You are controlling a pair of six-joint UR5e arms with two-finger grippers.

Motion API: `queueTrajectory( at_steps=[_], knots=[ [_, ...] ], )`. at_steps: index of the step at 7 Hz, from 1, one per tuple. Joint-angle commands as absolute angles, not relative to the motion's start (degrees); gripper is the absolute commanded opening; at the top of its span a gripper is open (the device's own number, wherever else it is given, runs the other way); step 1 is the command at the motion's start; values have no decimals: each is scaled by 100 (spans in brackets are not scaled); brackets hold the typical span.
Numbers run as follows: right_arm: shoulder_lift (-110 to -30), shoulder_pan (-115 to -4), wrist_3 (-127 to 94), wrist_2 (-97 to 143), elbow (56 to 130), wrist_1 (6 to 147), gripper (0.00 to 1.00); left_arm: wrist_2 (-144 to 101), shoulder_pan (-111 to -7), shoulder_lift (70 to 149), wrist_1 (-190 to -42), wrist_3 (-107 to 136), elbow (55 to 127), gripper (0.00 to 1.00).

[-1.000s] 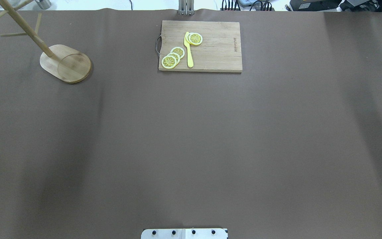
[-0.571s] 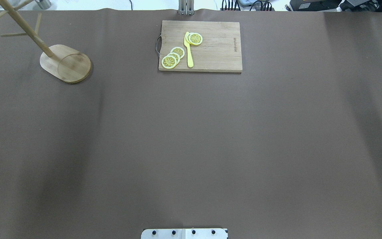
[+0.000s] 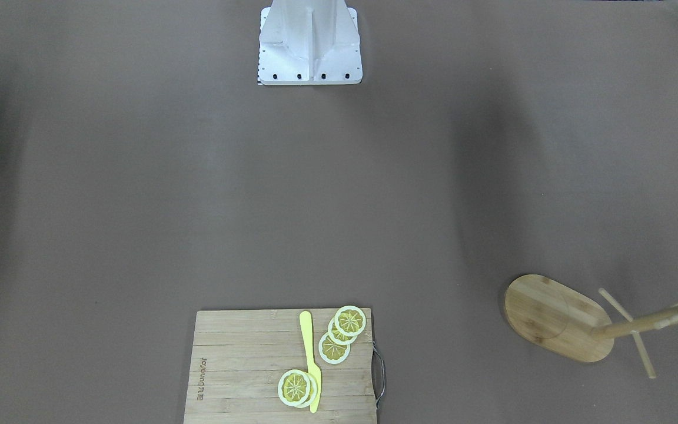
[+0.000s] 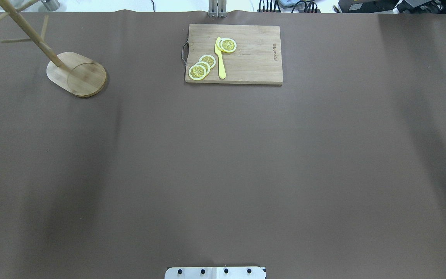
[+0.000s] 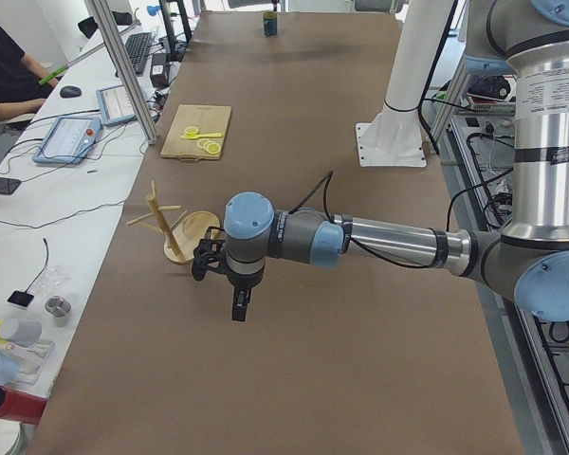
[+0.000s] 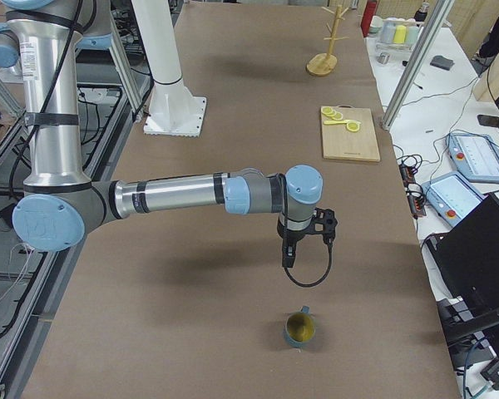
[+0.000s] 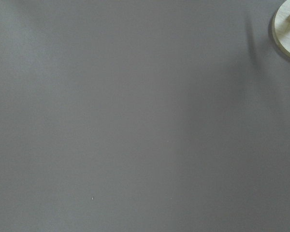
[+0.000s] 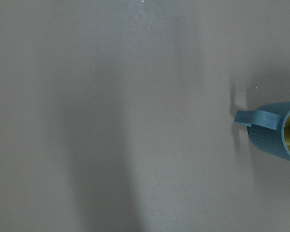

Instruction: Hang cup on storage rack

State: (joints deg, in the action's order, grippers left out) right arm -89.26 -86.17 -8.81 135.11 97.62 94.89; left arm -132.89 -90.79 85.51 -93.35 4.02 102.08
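The dark teal-blue cup (image 6: 299, 329) stands upright on the brown table near its right end, yellowish inside. It also shows at the right edge of the right wrist view (image 8: 275, 134), handle toward the left. The wooden storage rack (image 4: 76, 73) stands at the far left, with no cup on its pegs; it also shows in the front view (image 3: 557, 318) and the left side view (image 5: 176, 226). My right gripper (image 6: 287, 256) hangs above the table, short of the cup. My left gripper (image 5: 238, 305) hangs near the rack. I cannot tell whether either is open or shut.
A bamboo cutting board (image 4: 254, 58) with lemon slices (image 4: 201, 66) and a yellow knife (image 4: 220, 58) lies at the far middle. The robot's white base (image 3: 309, 41) stands at the near middle. A person sits beside the table (image 5: 5, 71).
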Motion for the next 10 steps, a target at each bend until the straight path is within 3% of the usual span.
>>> queueTrajectory(
  at_steps=[1, 4, 6, 8, 10],
  knots=[
    [-8773, -8822, -827, 13597, 9250, 9448, 100, -13289, -9079, 8595, -9343, 396, 10230, 99],
    [-8509, -9315, -923, 13561, 8457, 9439, 100, -13289, -9079, 8666, -9343, 431, 10292, 99],
    [-8019, -9579, -932, 13535, 7537, 9422, 100, -13298, -9079, 8727, -9334, 448, 10336, 99],
    [-7884, -9633, -1463, 13300, 6291, 7719, 100, -13298, -9079, 8771, -9334, 448, 10397, 99],
    [-7892, -9624, -1916, 13122, 5916, 7093, 100, -13333, -9079, 8763, -9334, 448, 10415, 99]
  ],
)
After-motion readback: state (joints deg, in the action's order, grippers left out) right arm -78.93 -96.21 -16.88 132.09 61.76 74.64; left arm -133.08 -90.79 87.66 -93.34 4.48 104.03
